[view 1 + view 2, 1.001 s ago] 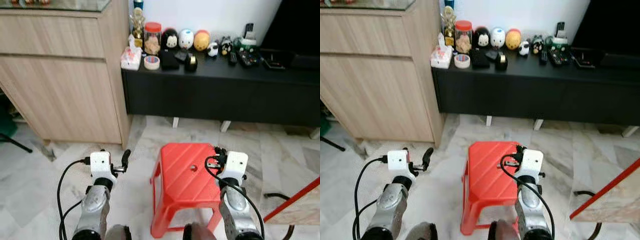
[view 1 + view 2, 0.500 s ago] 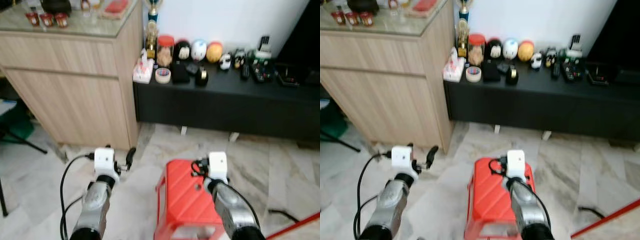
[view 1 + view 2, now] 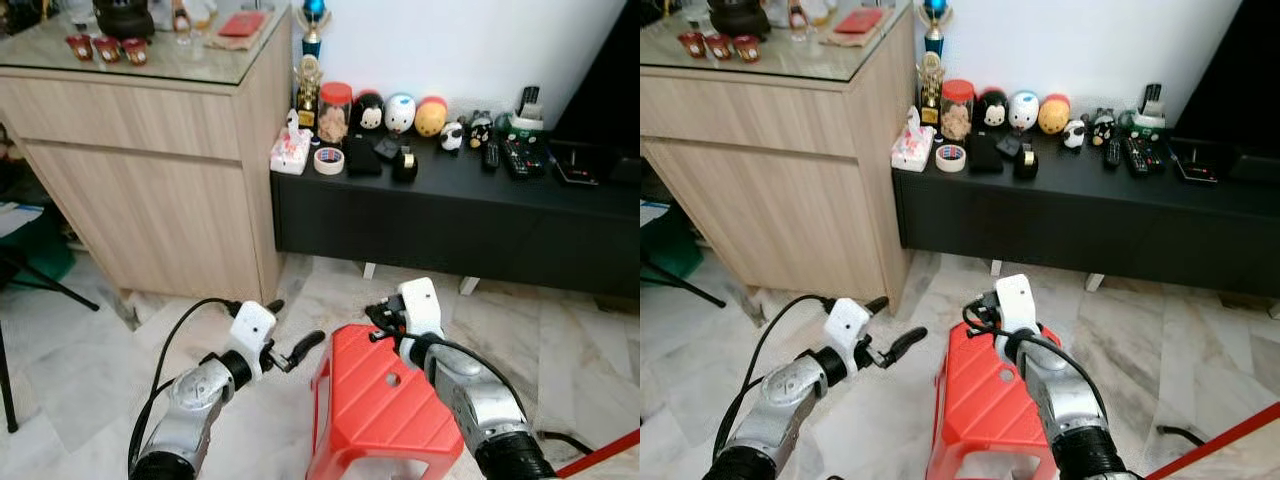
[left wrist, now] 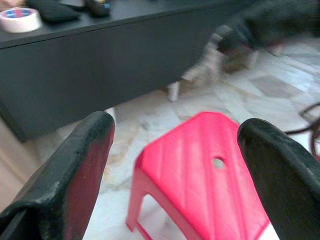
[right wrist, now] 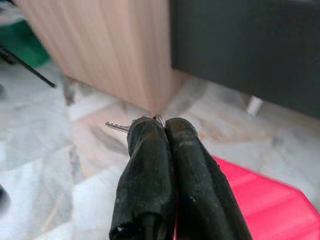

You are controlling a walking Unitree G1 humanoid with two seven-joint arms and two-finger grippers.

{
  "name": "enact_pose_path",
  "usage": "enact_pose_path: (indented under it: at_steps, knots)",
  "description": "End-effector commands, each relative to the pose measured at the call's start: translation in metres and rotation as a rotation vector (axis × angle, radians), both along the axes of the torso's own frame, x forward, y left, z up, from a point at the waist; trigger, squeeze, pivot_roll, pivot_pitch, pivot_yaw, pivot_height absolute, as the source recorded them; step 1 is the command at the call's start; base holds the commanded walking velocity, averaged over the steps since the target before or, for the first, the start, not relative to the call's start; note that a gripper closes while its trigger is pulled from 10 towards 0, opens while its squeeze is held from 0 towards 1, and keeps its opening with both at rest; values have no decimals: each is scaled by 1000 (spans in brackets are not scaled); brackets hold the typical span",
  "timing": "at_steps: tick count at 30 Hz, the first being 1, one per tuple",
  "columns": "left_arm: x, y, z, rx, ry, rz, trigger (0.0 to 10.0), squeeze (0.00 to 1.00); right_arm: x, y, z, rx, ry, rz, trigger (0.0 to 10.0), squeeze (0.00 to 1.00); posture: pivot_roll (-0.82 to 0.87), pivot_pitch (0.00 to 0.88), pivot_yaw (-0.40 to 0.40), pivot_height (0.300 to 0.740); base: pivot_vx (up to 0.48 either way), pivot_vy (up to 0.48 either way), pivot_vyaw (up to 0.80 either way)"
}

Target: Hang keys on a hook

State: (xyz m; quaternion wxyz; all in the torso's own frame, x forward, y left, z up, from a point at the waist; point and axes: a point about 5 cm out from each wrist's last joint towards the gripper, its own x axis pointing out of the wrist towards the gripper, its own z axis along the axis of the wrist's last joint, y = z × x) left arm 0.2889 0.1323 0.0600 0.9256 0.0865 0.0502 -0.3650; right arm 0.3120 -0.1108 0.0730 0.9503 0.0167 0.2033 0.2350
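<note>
My right gripper (image 5: 165, 125) is shut on a small key ring (image 5: 156, 118), and a silver key (image 5: 117, 126) juts sideways from the tips. In the eye views that gripper (image 3: 378, 320) hovers over the far edge of a red plastic stool (image 3: 380, 400). My left gripper (image 3: 290, 328) is open and empty, high over the marble floor just left of the stool. Its two black fingers (image 4: 75, 165) frame the stool (image 4: 210, 185) in the left wrist view.
A light wooden cabinet (image 3: 150, 170) with a glass top stands at the left. A low black console (image 3: 450, 215) along the white wall carries figurines, a tape roll (image 3: 328, 160) and remotes. A red bar (image 3: 600, 462) crosses the floor at lower right.
The camera has tilted up, showing more of the cabinet top. My left gripper has swung right toward the stool. My right gripper has shifted left over the stool's far edge.
</note>
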Motion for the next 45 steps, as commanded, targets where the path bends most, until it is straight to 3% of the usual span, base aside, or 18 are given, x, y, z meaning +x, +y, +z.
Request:
enact_pose_path:
  at_steps: [1,7,25,26,27,30,31,33,34,38,39,40,41,43,45]
  knots:
    - [0,-2,-1,46,9,-47,10000,0,1,5,9,9,-11,48,10000,0,84,0,-64,733,0,0,0]
    - [1,-1,2,21,19,-46,10000,0,-6,11,18,1,-8,142,10000,0,78,0,-62,733,0,0,0]
    - [0,-9,7,-39,46,-93,9922,0,-13,14,24,2,22,234,10000,0,83,0,-75,733,0,0,0]
    - [0,-10,7,-41,47,-92,8824,0,-14,14,24,6,23,237,10000,0,83,0,-75,733,0,0,0]
    - [0,-10,7,-46,47,-88,6078,0,-15,15,26,12,25,244,10000,0,80,0,-78,733,0,0,0]
    - [0,-10,8,-54,47,-82,5451,0,-16,15,27,12,23,251,10000,0,77,0,-78,733,0,0,0]
    - [0,-11,8,-57,48,-83,3490,0,-16,15,27,13,23,251,10000,0,77,0,-80,733,0,0,0]
    - [0,-11,8,-59,49,-83,3490,0,-16,15,28,13,24,251,10000,0,78,0,-81,733,0,0,0]
    - [-1,-11,8,-61,52,-84,0,0,-16,15,28,17,26,253,10000,0,81,0,-83,733,0,0,0]
    - [-1,-11,8,-65,52,-79,0,0,-16,16,29,17,26,259,10000,0,81,0,-83,733,0,0,0]
    - [-1,-11,8,-68,50,-76,588,0,-16,16,30,18,28,261,10000,0,81,0,-83,733,0,0,0]
    - [-1,-11,8,-70,48,-74,3569,0,-16,16,30,19,28,264,10000,0,81,0,-85,733,0,0,0]
    - [-1,-11,8,-72,46,-73,3569,0,-16,16,31,19,29,266,10000,0,81,0,-85,733,0,0,0]
    - [-1,-11,9,-76,42,-74,7333,0,-16,16,31,23,32,274,10000,0,81,0,-85,733,0,0,0]
    - [-1,-11,9,-76,42,-75,7255,0,-16,16,31,24,32,274,10000,0,81,0,-85,733,0,0,0]
